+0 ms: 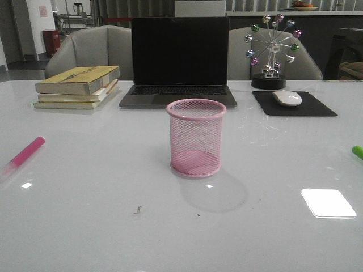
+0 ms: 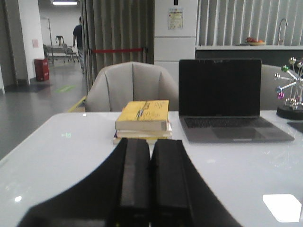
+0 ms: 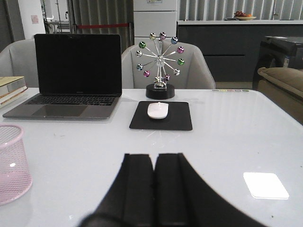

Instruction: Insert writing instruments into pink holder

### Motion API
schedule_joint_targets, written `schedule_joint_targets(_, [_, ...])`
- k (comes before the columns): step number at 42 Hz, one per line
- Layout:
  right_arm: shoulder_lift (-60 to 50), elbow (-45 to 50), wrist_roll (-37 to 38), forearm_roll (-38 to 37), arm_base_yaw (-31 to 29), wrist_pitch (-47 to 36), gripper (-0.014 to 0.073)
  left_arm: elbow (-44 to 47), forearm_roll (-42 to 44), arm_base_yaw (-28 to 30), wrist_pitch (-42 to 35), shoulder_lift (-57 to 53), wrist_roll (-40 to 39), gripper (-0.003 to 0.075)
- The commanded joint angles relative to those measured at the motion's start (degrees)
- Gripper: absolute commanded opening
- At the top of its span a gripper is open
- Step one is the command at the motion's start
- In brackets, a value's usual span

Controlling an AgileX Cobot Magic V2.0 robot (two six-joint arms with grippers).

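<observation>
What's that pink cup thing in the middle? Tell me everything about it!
The pink holder is a round cup of fine wire mesh you can see through, with a thick rolled rim on top and a solid pink base. It looks like painted metal. It stands upright near the middle of the white table, in front of the laptop. It is empty, and nothing touches it except the table. Its faint shadow falls toward the camera.

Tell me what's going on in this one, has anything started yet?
Nothing is being handled yet. The pink holder stands upright and empty mid-table. The pink marker lies at the table's left edge, the green marker at the right edge. Both the left gripper and the right gripper are shut and hold nothing.
</observation>
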Motion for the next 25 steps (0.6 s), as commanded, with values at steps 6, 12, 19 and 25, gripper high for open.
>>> schedule_joint_targets(6, [-0.9,-13.8,-0.5,-0.7,-0.4,-0.8,0.007,-11.2,-1.0,-0.3,-7.2,-0.9,0.2,0.0097])
schedule_joint_targets(12, [2.3,-24.5,-0.5,-0.7,-0.4,3.9,0.007,-20.8,0.7,-0.3,-3.5,1.8,0.2,0.0097])
schedule_joint_targets(19, [11.7,-36.9,-0.5,-0.7,-0.4,11.7,0.007,-32.5,3.0,-0.3,6.3,10.2,0.2,0.0097])
schedule_joint_targets(25, [21.2,-45.6,-0.5,-0.7,-0.4,21.4,0.007,-41.3,3.1,-0.3,15.6,20.0,0.2,0.0097])
